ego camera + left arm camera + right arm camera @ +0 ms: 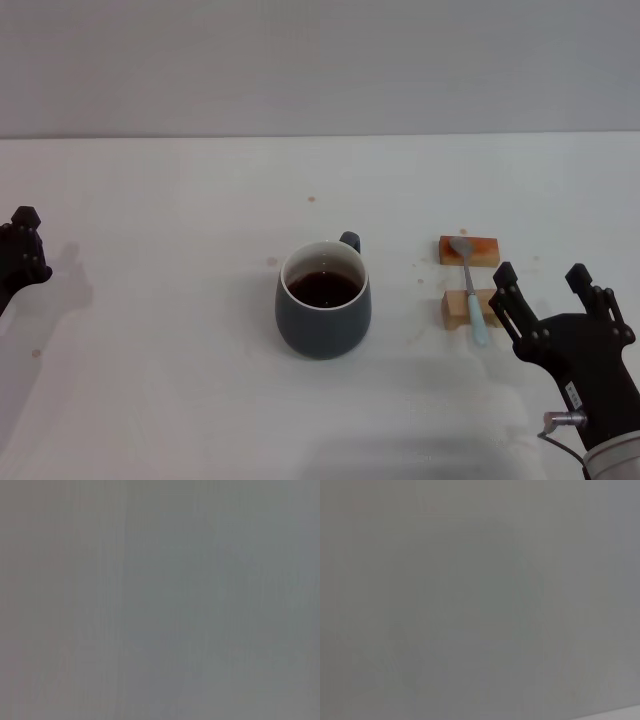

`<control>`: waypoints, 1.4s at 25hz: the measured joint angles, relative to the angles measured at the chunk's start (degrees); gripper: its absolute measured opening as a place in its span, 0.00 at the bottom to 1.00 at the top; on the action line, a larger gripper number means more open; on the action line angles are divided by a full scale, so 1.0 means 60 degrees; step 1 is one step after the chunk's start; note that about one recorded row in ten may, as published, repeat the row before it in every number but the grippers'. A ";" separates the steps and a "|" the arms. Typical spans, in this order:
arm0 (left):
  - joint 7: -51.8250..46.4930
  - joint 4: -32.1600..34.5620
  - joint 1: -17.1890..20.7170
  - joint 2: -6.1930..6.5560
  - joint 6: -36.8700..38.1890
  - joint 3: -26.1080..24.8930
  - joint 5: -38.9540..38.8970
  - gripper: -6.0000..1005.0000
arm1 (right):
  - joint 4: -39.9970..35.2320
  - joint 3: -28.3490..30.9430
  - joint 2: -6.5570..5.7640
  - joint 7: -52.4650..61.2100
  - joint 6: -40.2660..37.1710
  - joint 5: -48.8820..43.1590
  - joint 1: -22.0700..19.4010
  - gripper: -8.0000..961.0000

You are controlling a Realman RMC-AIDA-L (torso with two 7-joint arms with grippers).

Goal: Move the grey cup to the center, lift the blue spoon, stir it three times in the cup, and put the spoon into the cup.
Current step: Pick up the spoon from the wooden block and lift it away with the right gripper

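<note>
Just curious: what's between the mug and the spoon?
Only bare white table between the grey cup and the blue spoon, in the head view.

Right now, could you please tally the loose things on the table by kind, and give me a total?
Mugs: 1, the grey cup, holding dark liquid.
Spoons: 1, the blue spoon, lying across the blocks.
Wooden blocks: 2, the far block and the near block.
Total: 4

— What sort of place is this?
— A bare test bench, likely a lab: a plain white tabletop against a blank pale grey wall, with no furnishings.
</note>
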 joint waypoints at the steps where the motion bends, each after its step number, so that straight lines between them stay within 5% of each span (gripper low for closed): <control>1: 0.0001 -0.0001 -0.0005 0.0003 0.0000 0.0000 0.0001 0.00 | -0.0048 -0.0024 0.0000 0.0000 0.0000 0.0052 0.0030 0.88; 35: 0.0029 -0.0289 -0.0118 0.0028 -0.0101 -0.0001 0.0118 0.00 | -0.0198 -0.0407 -0.0042 -0.0636 0.1240 0.0986 0.0611 0.88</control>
